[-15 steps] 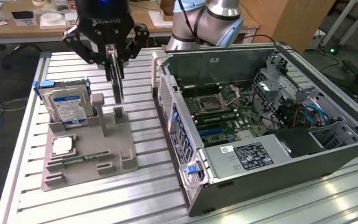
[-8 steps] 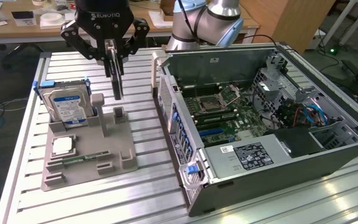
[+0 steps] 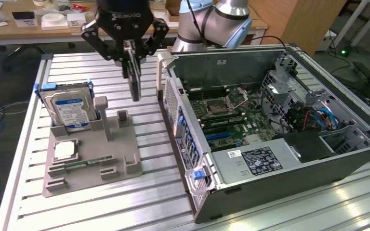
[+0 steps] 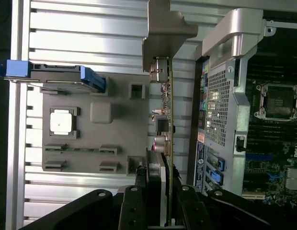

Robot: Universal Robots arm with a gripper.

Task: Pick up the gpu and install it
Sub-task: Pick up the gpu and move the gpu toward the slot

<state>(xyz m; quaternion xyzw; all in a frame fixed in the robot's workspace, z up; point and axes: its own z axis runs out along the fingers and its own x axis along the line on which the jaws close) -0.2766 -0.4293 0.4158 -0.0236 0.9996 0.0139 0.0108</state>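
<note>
Exterior view: the pick-up is done and the install is not. The black two-fingered tool [image 3: 132, 50] is clenched on the gpu [image 3: 134, 79], a thin flat black card that hangs edge-on and roughly upright, clear of the slatted aluminium bench [image 3: 75, 211]. The card sits in the air between the grey plastic parts fixture [image 3: 117, 154], where the silver hard drive with a blue-white label [image 3: 69, 108] stands in its slot, and the open dark-grey computer case [image 3: 172, 103]. As far as I can judge, the green motherboard [image 3: 230, 122] inside has no card seated on it. The silver-and-blue arm [image 3: 217, 19] reaches in from the far side, with the wrist bent so the tool points straight down.

Wrist view: the tool [image 4: 163, 196] grips the gpu [image 4: 166, 120] across its two flat faces, with the grey metal bracket [image 4: 165, 28] at the far end. The card hangs over bare bench slats [image 4: 91, 33] between the fixture [image 4: 91, 143] and the case's perforated rear panel [image 4: 220, 96]. It is just beside the case, not over its opening.
</note>
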